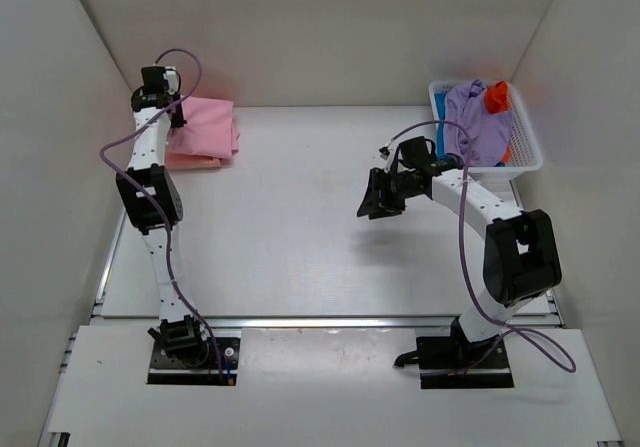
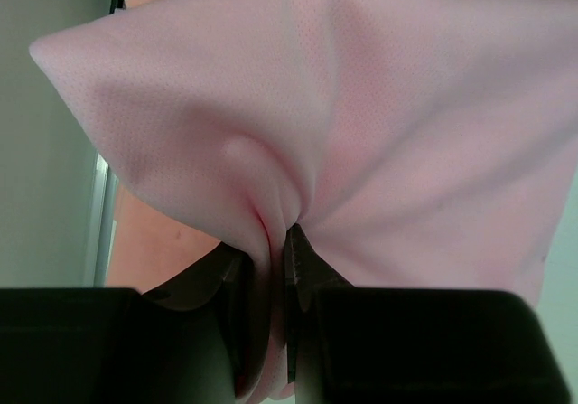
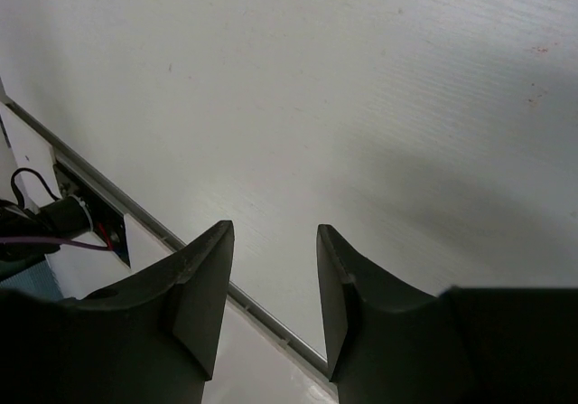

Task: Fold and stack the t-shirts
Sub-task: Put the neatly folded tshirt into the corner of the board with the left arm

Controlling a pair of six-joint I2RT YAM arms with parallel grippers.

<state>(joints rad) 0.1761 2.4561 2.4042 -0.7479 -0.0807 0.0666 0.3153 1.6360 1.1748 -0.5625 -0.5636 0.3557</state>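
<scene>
**Desk:** Where are you, starting from the left?

**Operator:** My left gripper (image 2: 278, 241) is out at the far left corner of the table (image 1: 280, 227). Its jaws are clamped on a pinch of the light pink shirt (image 2: 361, 106), and the cloth bunches into a ridge where they bite. That shirt lies on top of the salmon-peach shirt (image 2: 158, 250), which shows underneath at the lower left of my wrist view. From above the two read as one folded pile.

**Desk:** So which step is that?

**Operator:** I judge it to be the stacking of the pink one, with the grip not yet let go. Next I need to open those jaws and lift straight off, so the fold isn't dragged askew.

**Desk:** And the right side?

**Operator:** My right gripper (image 3: 273, 232) hovers over bare table near the middle. Its jaws are parted and there is nothing between them. Further right, the basket (image 1: 525, 152) sits in the far right corner. It holds the lavender shirt (image 1: 475, 122) draped on top, the orange shirt (image 1: 497, 97) behind it and a bit of the blue shirt (image 1: 441, 139) at its left edge.

**Desk:** Your plan there?

**Operator:** I reach back to the basket and take the lavender one, since it's on top.
</scene>
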